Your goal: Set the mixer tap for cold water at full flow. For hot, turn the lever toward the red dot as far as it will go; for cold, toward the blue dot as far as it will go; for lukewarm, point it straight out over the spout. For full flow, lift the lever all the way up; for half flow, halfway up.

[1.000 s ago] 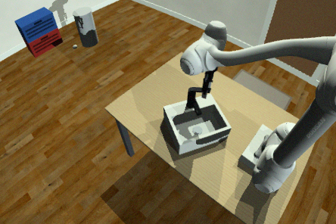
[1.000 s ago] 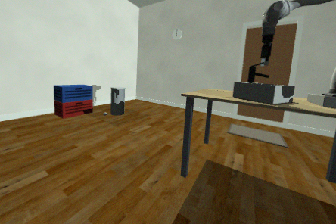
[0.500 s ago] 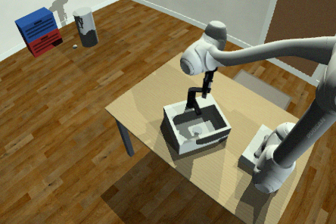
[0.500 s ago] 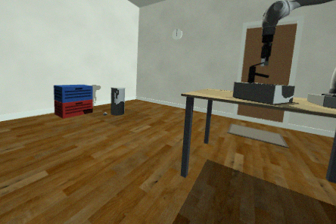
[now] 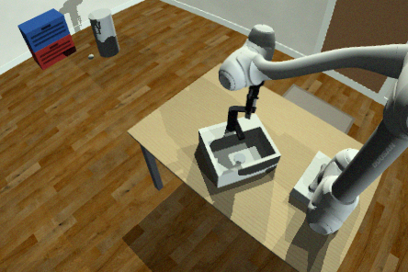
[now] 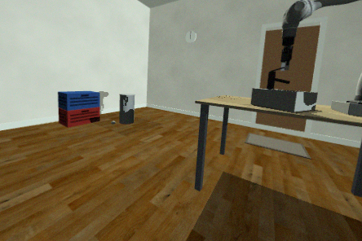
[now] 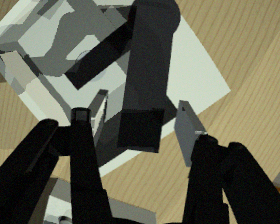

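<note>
A dark mixer tap (image 5: 233, 121) stands at the back rim of a white sink basin (image 5: 239, 153) on the table; it also shows in the exterior view (image 6: 272, 78). Its lever (image 7: 146, 75) is a dark bar that reaches up toward my wrist camera. The spout (image 7: 100, 60) points out over the basin. My gripper (image 7: 142, 109) comes down from above and is partly open. Its two finger pads stand on either side of the lever's end with a small gap on each side. The gripper also shows in the top view (image 5: 249, 114). I see no red or blue dot.
A small white block (image 5: 310, 181) lies on the table next to the robot base (image 5: 333, 202). A blue and red crate (image 5: 46, 38), a grey bin (image 5: 104, 32) and a small ball (image 5: 90, 56) stand on the floor far away. A grey mat (image 5: 319, 107) lies behind the table.
</note>
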### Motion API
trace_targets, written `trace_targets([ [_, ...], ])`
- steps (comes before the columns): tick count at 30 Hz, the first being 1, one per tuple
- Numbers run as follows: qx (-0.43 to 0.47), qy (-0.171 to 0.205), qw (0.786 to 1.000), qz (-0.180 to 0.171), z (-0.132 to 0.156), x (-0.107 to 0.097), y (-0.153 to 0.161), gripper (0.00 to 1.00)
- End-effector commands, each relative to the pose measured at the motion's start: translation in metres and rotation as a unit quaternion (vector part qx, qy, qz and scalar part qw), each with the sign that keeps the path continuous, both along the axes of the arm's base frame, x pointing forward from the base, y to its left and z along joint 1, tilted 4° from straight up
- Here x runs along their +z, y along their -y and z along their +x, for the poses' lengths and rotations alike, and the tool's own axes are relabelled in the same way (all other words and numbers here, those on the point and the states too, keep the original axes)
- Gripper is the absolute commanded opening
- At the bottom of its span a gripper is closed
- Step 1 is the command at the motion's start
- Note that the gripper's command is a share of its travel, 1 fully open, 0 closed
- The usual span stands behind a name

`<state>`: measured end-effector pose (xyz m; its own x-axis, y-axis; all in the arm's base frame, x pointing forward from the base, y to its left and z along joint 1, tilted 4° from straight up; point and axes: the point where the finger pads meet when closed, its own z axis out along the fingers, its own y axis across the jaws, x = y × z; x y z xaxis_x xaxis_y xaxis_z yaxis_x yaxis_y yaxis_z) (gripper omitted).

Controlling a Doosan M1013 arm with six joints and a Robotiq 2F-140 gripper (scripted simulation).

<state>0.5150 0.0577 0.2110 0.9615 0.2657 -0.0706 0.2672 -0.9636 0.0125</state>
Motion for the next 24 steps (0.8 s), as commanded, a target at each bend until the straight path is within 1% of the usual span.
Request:
trace_targets([
  [1, 0.001, 0.000, 1.000, 0.000, 0.001, 0.006, 0.000, 0.42],
  [15, 0.001, 0.000, 1.000, 0.000, 0.003, 0.042, -0.001, 0.42],
  [17, 0.001, 0.000, 1.000, 0.000, 0.003, 0.042, -0.001, 0.42],
  [24, 0.001, 0.000, 1.000, 0.000, 0.004, 0.059, -0.001, 0.42],
])
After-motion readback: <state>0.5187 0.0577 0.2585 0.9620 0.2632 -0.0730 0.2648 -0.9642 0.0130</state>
